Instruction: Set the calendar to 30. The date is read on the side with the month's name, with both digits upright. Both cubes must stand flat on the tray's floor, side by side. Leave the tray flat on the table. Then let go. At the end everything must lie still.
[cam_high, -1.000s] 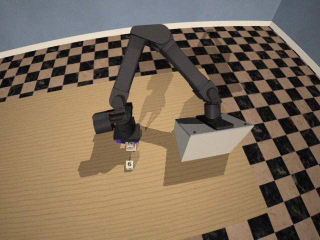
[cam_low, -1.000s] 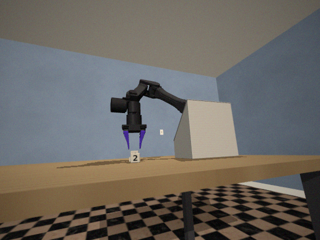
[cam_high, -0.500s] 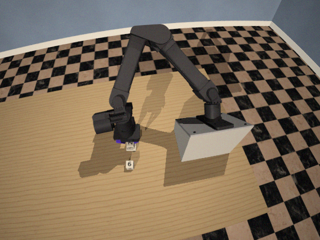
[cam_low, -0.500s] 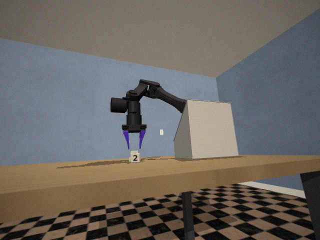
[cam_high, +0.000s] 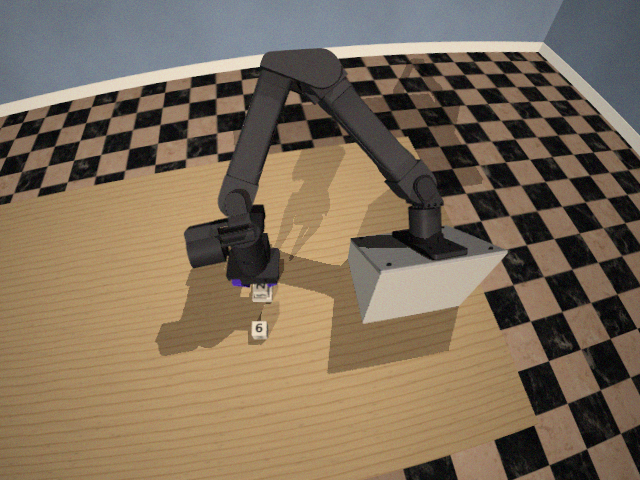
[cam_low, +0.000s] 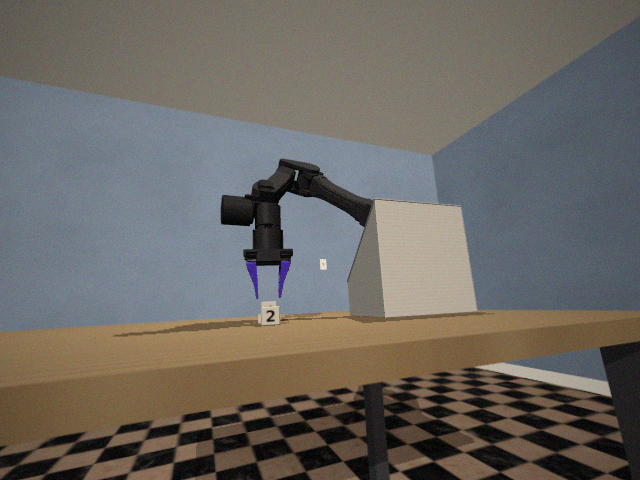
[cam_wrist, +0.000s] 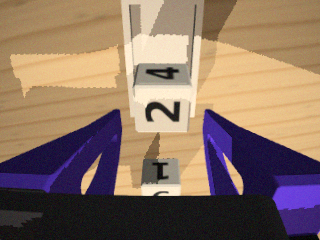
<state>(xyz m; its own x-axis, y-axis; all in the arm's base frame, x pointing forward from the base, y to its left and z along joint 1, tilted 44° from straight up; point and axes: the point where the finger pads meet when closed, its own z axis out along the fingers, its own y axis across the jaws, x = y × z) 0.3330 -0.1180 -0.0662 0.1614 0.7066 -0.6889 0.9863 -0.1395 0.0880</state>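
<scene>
From the top view, take the small white open tray (cam_high: 262, 295) on the pale wooden worktop (cam_high: 129, 361) as your landmark. The black arm's tool (cam_high: 254, 281) with its purple fingers hangs right over the tray's far end. One white numbered cube (cam_high: 258, 329), showing 6 upward, stands out on the worktop, apart from the tray on the side away from the arm.

In the exterior view, the tool (cam_low: 268, 297) points straight down, its tips just above the tray and touching nothing. The fingers stand partly apart with nothing between them. The near cube (cam_low: 269, 315) shows a 2 here and hides most of the tray.

In the wrist view, the tray (cam_wrist: 162, 34) runs lengthwise away from the camera, with a second white cube (cam_wrist: 162, 102) at its near end, showing 2 on top and 4 on a side face. The loose cube (cam_wrist: 160, 175) sits nearer still, showing a 1. Both cubes lie on the centre line between the fingers, so I judge a plain descent brackets the tray's cube across its width.
</scene>
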